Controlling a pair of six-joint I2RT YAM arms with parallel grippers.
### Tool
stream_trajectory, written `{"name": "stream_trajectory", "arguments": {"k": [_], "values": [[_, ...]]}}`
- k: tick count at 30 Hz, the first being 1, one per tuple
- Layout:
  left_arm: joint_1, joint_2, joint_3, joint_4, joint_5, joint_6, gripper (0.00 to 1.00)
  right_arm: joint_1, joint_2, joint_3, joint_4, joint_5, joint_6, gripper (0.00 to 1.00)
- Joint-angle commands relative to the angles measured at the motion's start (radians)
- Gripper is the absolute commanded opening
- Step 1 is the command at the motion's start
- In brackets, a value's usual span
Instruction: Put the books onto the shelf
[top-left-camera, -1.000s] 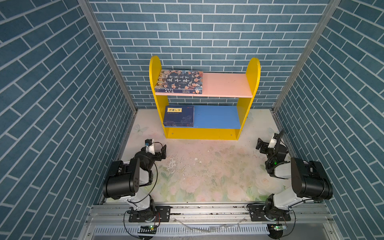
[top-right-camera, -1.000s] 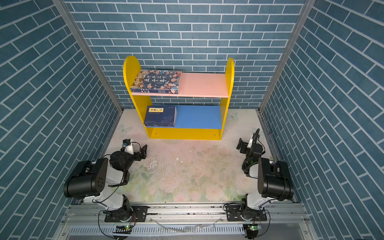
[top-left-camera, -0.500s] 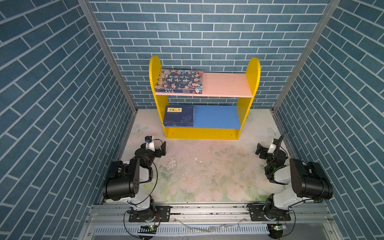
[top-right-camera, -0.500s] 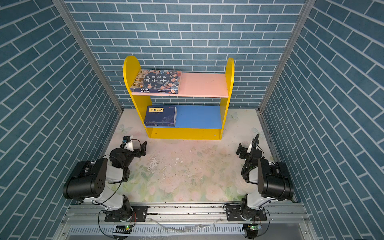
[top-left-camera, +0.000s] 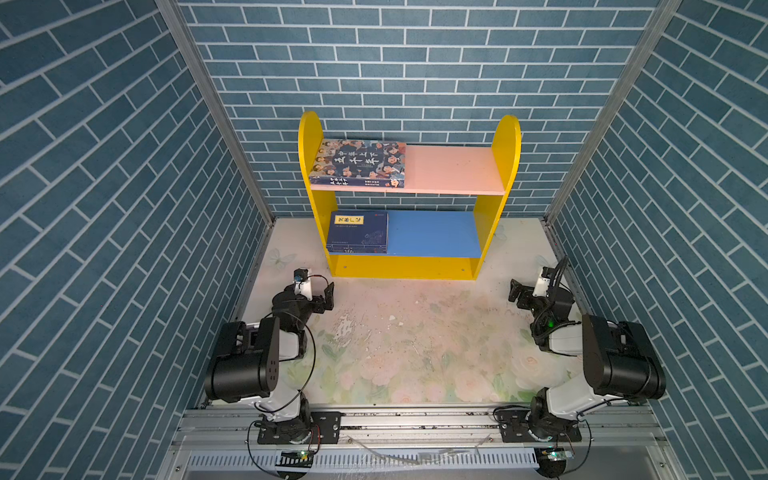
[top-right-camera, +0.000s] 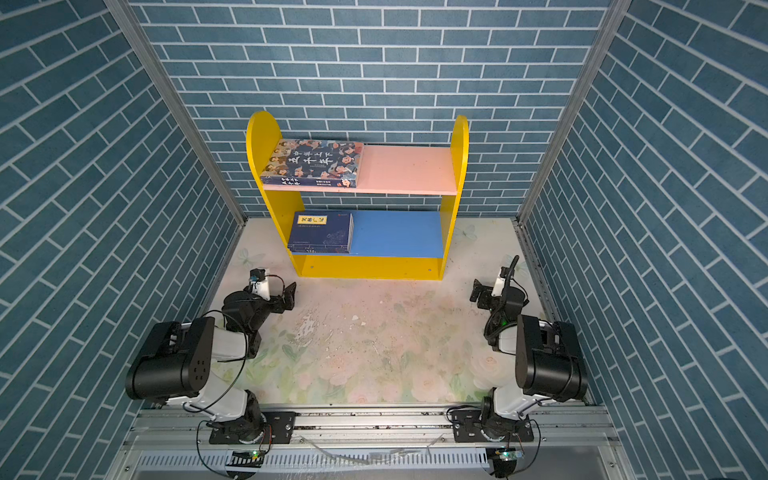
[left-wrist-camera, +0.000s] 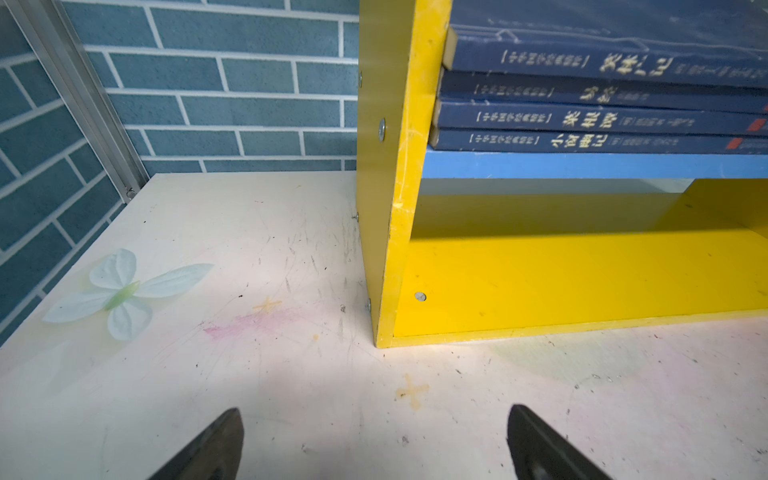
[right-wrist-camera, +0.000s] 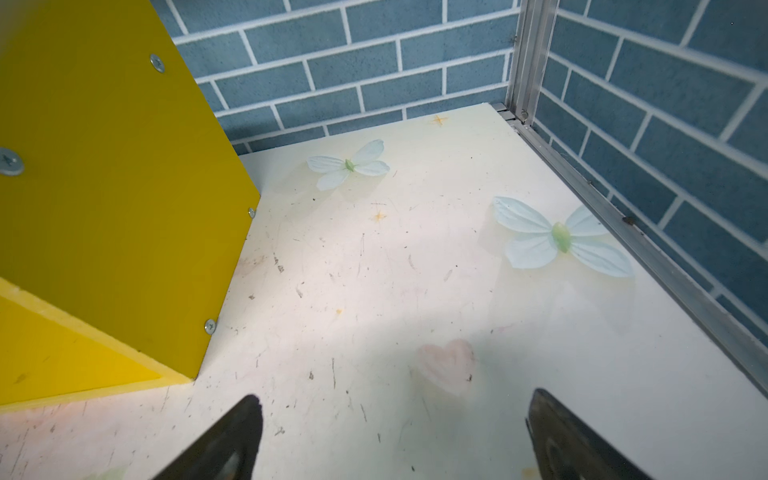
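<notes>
The shelf (top-left-camera: 309, 137) (top-right-camera: 459, 137) stands against the back wall in both top views. A book with cartoon faces (top-left-camera: 359, 163) (top-right-camera: 313, 163) lies flat on the left of its pink upper board. A stack of navy books (top-left-camera: 358, 231) (top-right-camera: 322, 231) lies on the left of the blue lower board; the left wrist view shows several spines (left-wrist-camera: 602, 104). My left gripper (top-left-camera: 328, 298) (top-right-camera: 291, 297) (left-wrist-camera: 374, 440) is open, low over the table before the shelf's left corner (left-wrist-camera: 386, 291). My right gripper (top-left-camera: 515, 294) (top-right-camera: 478, 293) (right-wrist-camera: 392, 432) is open near the shelf's right side panel (right-wrist-camera: 104, 187). Neither holds anything.
Blue brick walls (top-left-camera: 124, 208) close in the left, back and right sides. The table (top-left-camera: 415, 340) has a worn floral print with flat butterfly pictures (right-wrist-camera: 561, 241). An aluminium rail (top-left-camera: 415, 419) carrying both arm bases runs along the front.
Both grippers have shifted only slightly, staying low and open at the table's sides. The books and the shelf have not moved.
</notes>
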Motion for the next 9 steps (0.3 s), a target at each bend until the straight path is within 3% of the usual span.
{"name": "stream_trajectory", "arguments": {"k": [1, 9], "values": [[-0.006, -0.016, 0.014, -0.011, -0.002, 0.012, 1.00, 0.002, -0.012, 0.005, -0.006, -0.015, -0.054, 0.99], [-0.006, -0.014, 0.015, -0.011, -0.003, 0.012, 1.00, 0.034, -0.014, 0.030, -0.062, 0.036, -0.078, 0.99]]}}
